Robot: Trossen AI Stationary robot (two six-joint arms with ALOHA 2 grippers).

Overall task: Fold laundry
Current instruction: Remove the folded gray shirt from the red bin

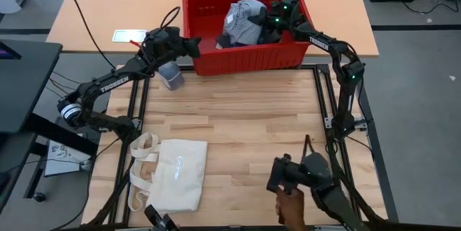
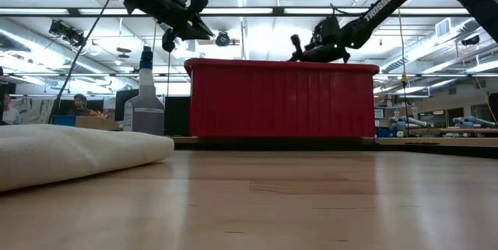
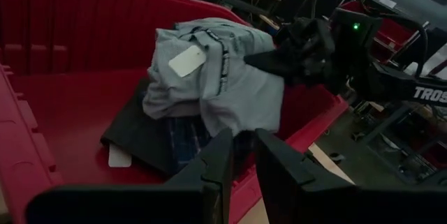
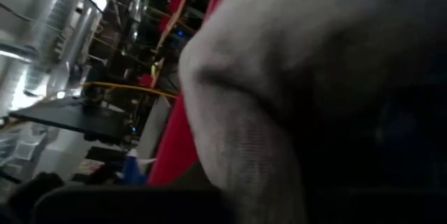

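Note:
The red basket [image 1: 209, 62] stands at the table's far edge. In it lies a heap of laundry. A light grey-blue garment [image 3: 223, 77] with a white tag sits on top. Under it are a blue-and-white plaid piece [image 3: 185, 137] and a dark charcoal one [image 3: 136, 130], which rests on the basket floor. My left gripper [image 3: 243, 158] hovers above the basket's near-left corner [image 1: 193, 44], pointing at the heap, its fingers a narrow gap apart, touching nothing. My right gripper [image 1: 270, 21] reaches into the basket from the right, up against the grey-blue garment [image 1: 243, 16]. Grey cloth fills the right wrist view.
A cream canvas tote bag [image 1: 173, 173] lies flat at the table's near left. A spray bottle [image 1: 171, 74] stands just left of the basket's near corner, under my left arm. A person's hand [image 1: 290, 206] holds a dark device [image 1: 295, 173] at the near right edge.

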